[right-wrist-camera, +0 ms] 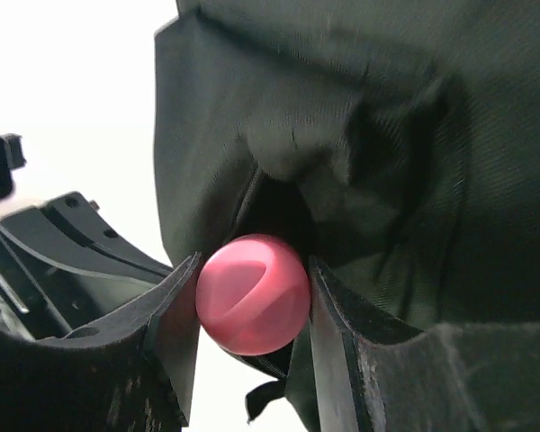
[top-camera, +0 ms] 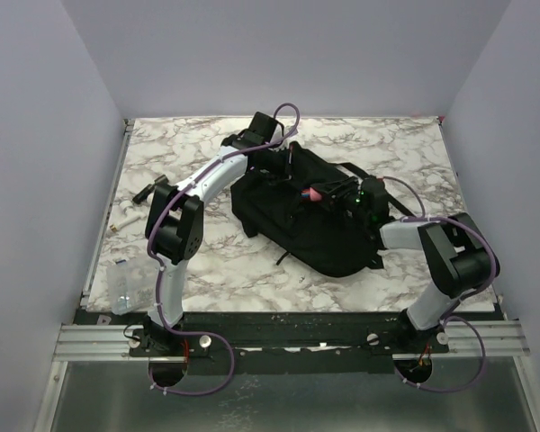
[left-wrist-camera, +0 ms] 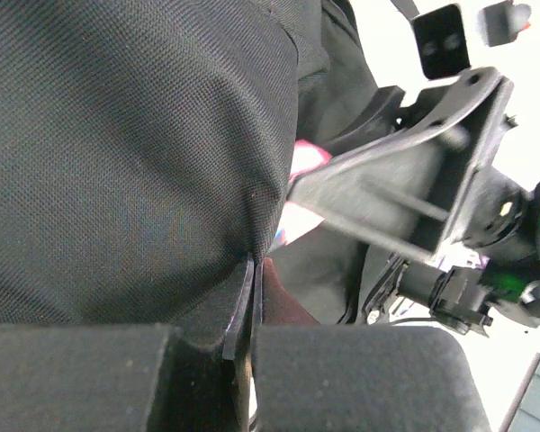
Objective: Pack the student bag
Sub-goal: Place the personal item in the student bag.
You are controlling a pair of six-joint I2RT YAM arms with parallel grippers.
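On the marble desk (top-camera: 216,270), right of centre and just ahead of the two arms, lies the student bag (top-camera: 315,238), a soft black heap with a strap trailing off its far right side. The left arm reaches across to the bag's far left corner. In the left wrist view the left end effector (left-wrist-camera: 250,297) has its jaws drawn almost together on a fold of the black fabric, which narrows down into the thin gap between them, so it is pinching the bag's cloth.

The right arm bends in from the right, and the right end effector (right-wrist-camera: 252,288) sits over the middle of the bag's top. Its two fingers are clamped on either side of a glue-stick-like tube with a smooth, rounded pink end, touching both pads. Just behind the tube the fabric parts in a dark opening, with a loose flap hanging above it. From overhead the tube shows as a small pink end and a blue and white body at the fingertips, above the bag.

At the desk's left edge, well apart from the bag, stand a clear plastic container (top-camera: 121,283), a small white item (top-camera: 124,220) and a small dark item (top-camera: 144,191). These are too small to identify.
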